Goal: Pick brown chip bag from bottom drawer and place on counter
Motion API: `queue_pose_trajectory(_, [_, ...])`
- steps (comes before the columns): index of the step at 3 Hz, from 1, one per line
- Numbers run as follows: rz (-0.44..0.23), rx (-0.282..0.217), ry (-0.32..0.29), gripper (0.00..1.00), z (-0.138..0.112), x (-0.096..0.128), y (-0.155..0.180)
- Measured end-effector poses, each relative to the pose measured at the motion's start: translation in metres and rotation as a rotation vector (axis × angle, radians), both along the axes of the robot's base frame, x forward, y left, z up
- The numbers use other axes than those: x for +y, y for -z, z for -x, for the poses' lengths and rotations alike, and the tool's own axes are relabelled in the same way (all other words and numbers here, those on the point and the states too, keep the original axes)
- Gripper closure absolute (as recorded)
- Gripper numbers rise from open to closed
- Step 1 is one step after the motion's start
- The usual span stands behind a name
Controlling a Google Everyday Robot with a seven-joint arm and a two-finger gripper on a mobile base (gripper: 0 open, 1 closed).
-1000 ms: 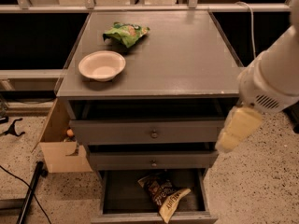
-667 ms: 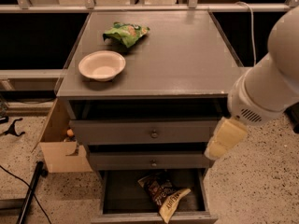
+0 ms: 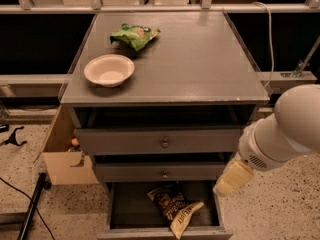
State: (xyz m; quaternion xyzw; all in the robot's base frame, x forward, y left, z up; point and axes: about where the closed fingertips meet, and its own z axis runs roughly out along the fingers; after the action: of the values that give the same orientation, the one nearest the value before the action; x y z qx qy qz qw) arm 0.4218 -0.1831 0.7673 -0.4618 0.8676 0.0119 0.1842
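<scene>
Lowered gripper (image 3: 232, 178) hovers near one brown chip bag (image 3: 172, 209).

One camera looks down from high in front of the grey three-drawer cabinet (image 3: 125, 142), close enough that its flat grey-brown table (image 3: 200, 59) fills mid-frame; the pale yellow gripper (image 3: 233, 178) hangs at lower right, off its front corner.

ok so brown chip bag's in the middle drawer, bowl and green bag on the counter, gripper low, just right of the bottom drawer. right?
Not the middle drawer: the camera view shows the brown chip bag lying in the open bottom drawer. The rest holds: bowl and green bag on the counter, gripper low, just right of that drawer.
</scene>
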Motion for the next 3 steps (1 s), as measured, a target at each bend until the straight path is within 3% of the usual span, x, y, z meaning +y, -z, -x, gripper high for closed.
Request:
queue_pose_trajectory(1, [-0.001,0.002,0.003,0.00,0.001,0.000,0.003])
queue_pose_trajectory(3, [-0.019,0.062,0.015,0.00,0.011,-0.004,0.077])
